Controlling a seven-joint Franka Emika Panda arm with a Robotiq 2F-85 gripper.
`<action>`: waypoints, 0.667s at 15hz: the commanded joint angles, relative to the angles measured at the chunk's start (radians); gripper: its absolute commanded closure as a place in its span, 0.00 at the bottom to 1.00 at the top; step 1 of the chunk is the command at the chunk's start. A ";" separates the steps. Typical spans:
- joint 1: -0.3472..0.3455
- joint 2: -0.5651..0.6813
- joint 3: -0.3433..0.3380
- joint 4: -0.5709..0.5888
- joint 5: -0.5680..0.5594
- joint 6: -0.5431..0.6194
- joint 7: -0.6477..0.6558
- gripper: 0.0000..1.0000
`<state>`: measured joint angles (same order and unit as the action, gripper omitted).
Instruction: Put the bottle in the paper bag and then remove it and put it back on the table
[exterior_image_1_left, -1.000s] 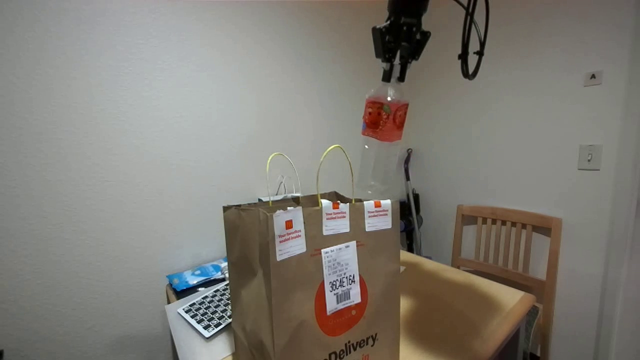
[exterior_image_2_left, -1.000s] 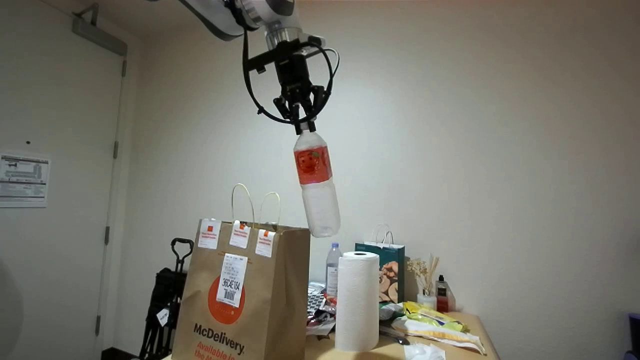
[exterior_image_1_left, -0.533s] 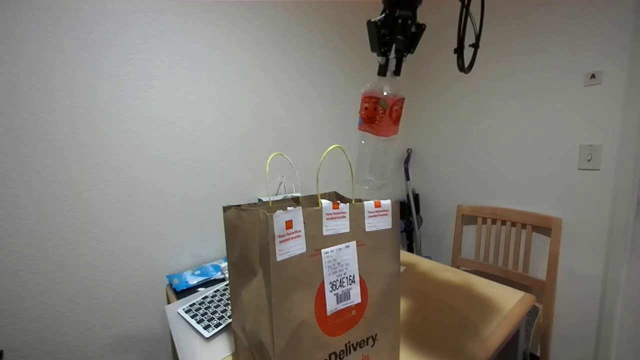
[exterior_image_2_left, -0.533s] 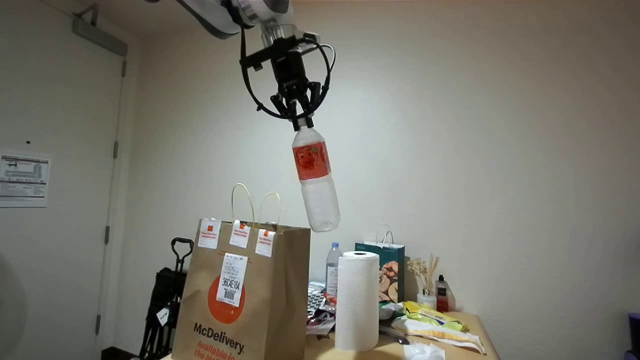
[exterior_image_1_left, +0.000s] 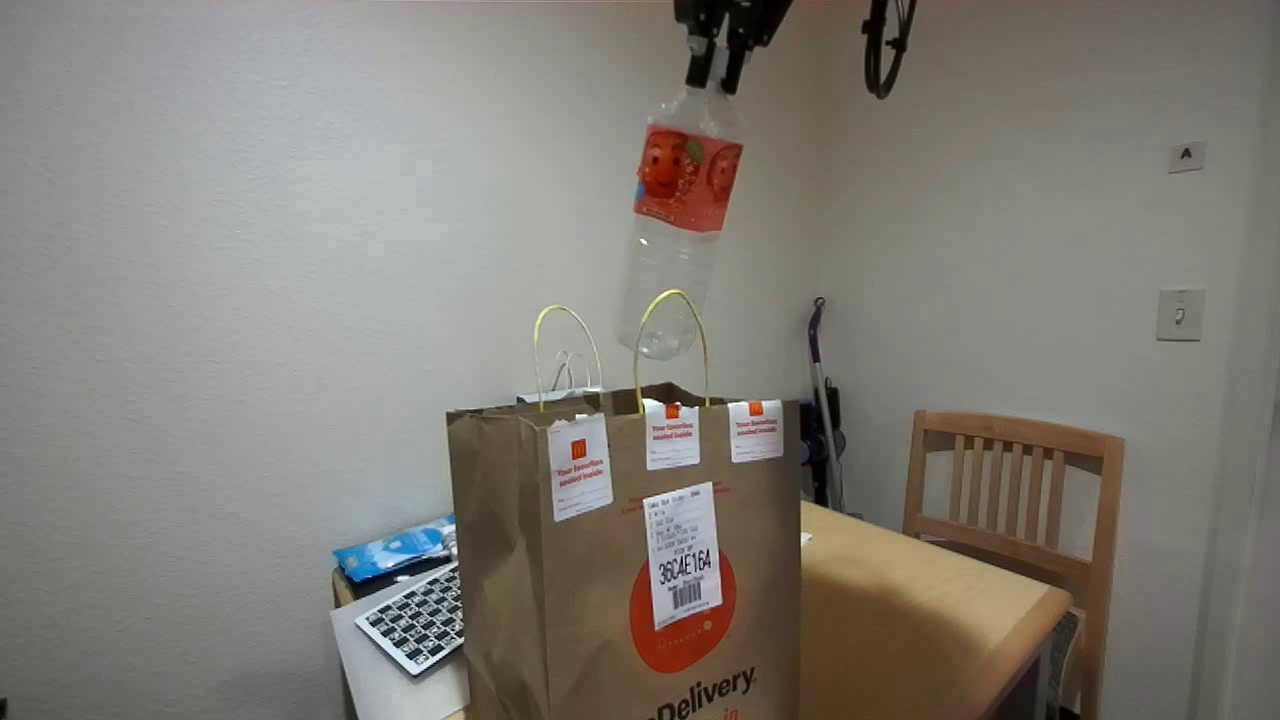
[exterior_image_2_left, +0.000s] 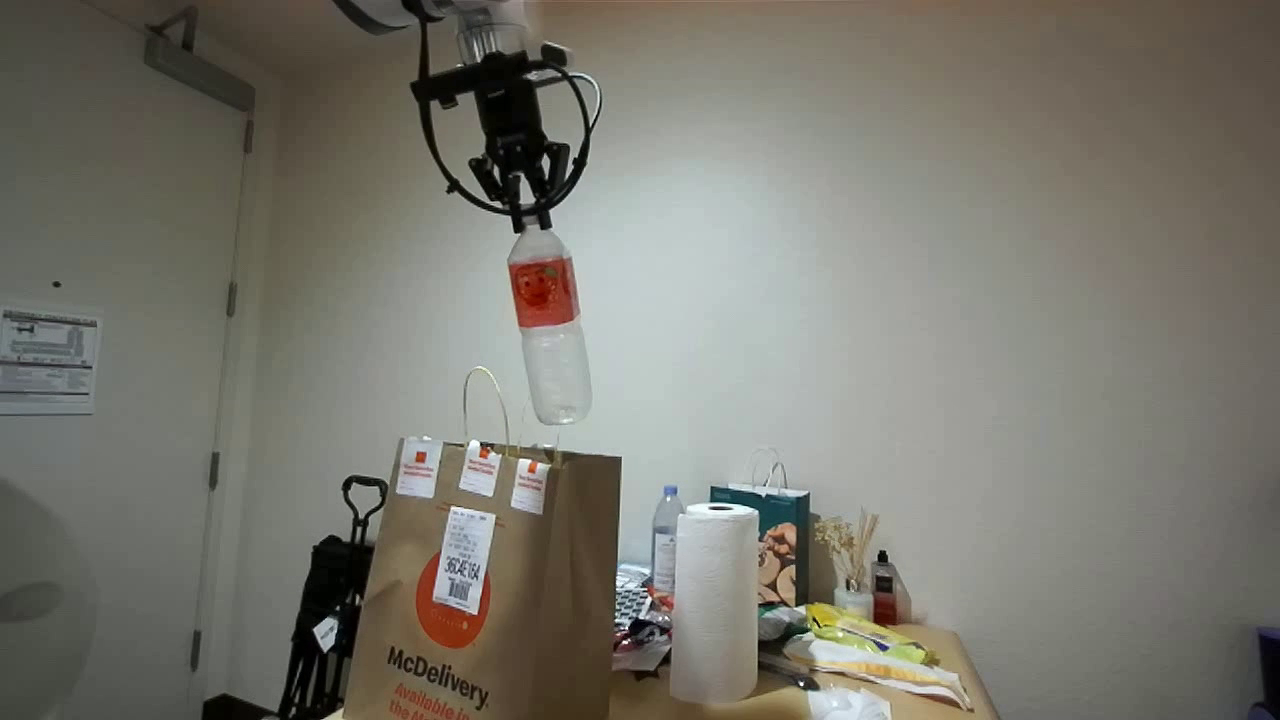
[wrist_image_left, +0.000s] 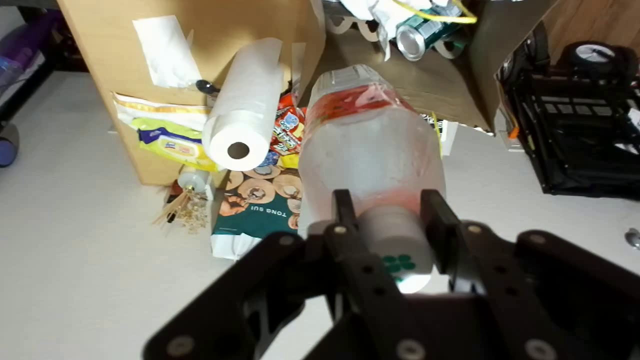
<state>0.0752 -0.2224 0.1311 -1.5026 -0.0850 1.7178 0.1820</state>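
Currently: one gripper (exterior_image_2_left: 531, 222) is pinching one red-labelled bottle (exterior_image_2_left: 547, 325) by its neck; bottle is hanging tilted above the paper bag (exterior_image_2_left: 575, 580), seemingly over its mouth.

Crops the paper bag (exterior_image_1_left: 600, 560) below in both exterior views.
Leaves the notice (exterior_image_2_left: 47, 362) illegible, far left in an exterior view.
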 joint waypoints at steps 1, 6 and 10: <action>0.025 0.060 0.030 0.085 0.011 -0.072 -0.010 0.87; 0.032 0.110 0.021 0.086 0.044 -0.170 -0.003 0.87; 0.021 0.141 -0.011 0.056 0.085 -0.170 -0.030 0.87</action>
<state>0.1077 -0.1019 0.1442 -1.4424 -0.0452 1.5590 0.1821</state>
